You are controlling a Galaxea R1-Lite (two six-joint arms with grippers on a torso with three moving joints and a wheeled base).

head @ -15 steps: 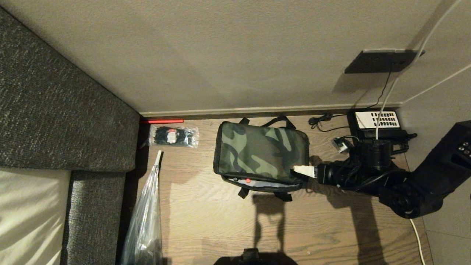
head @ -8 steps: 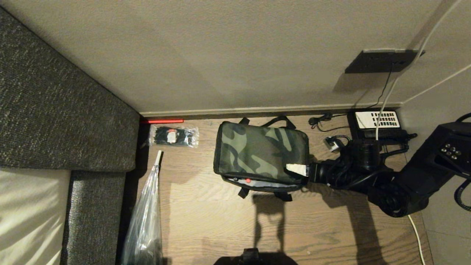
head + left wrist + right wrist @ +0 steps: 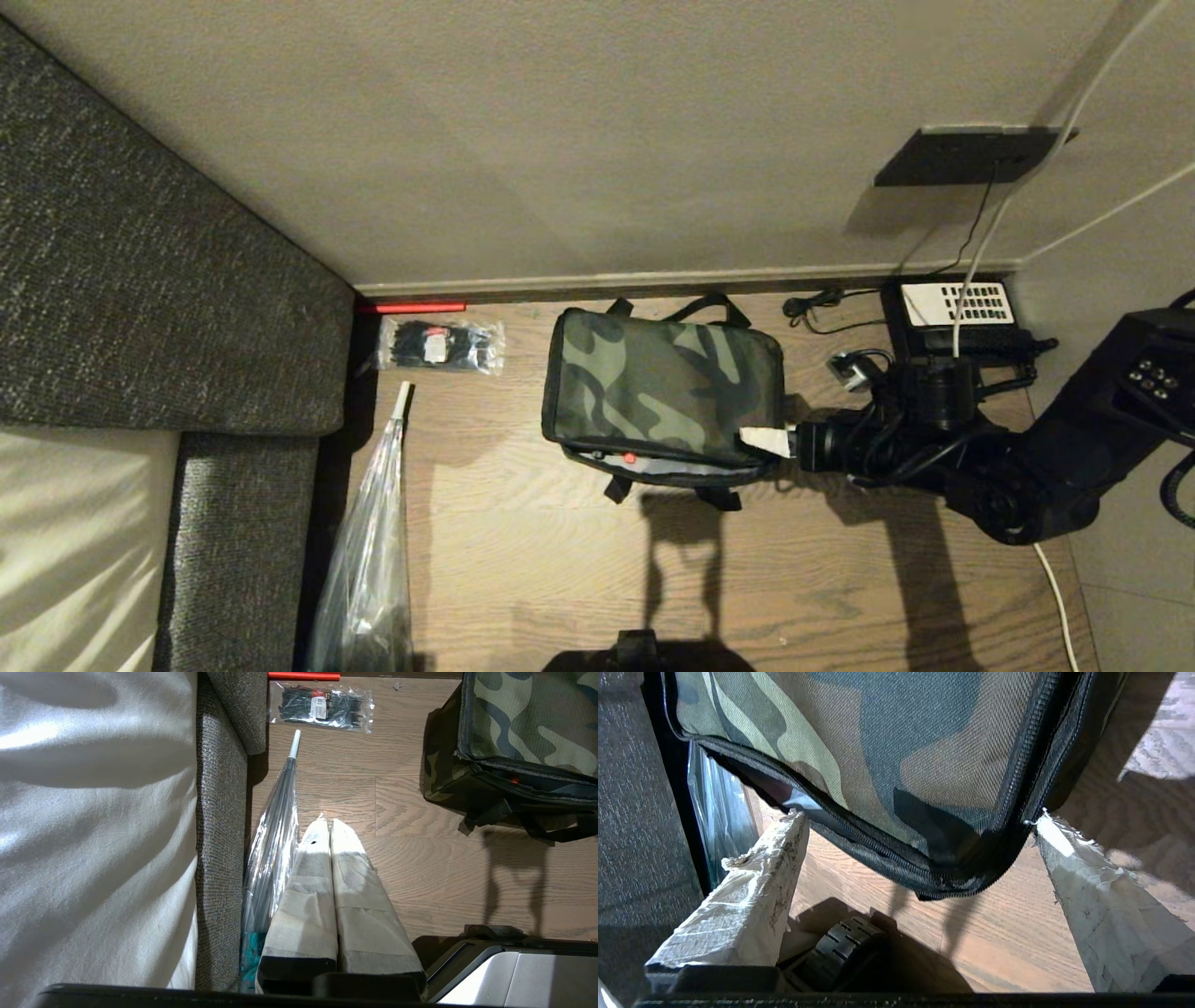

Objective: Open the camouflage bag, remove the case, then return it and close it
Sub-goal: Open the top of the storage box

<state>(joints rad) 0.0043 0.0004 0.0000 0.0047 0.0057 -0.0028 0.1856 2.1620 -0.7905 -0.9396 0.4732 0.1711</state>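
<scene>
1. The camouflage bag (image 3: pixel 665 392) stands on the floor by the wall, its lid down but unzipped along the near edge.
2. The right hand (image 3: pixel 920 858) — spread wide — straddles the lid's near right corner.
3. Next, probably: pinch the corner, lift.

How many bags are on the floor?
2. The camouflage bag sits mid-floor near the wall, with the right gripper at its corner. The clear plastic bag of cable ties lies beside the sofa. Others may be hidden.

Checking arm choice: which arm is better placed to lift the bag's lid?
Right. Its open pincer straddles the camouflage bag lid's near corner; the left pincer hangs shut over bare floor, apart from it.
</scene>
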